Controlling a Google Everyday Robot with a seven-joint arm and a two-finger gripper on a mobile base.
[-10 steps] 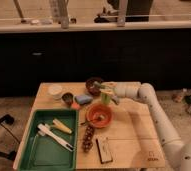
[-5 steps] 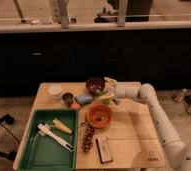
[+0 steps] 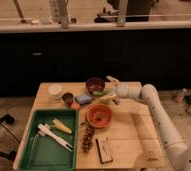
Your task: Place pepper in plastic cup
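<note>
Over your wooden table [image 3: 134,131], the gripper [image 3: 109,94] sits at the green pepper [image 3: 102,94] beside the dark bowl [image 3: 95,85]; it is open, not gripping. A blue sponge [image 3: 83,99] and brown cup [image 3: 67,97] stand between it and the white plastic cup [image 3: 55,91].

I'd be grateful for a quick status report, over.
Claw over table's back middle, beside purple bowl. Pepper at claw, not yet in plastic cup. Small dark cup and blue sponge lie between.
</note>
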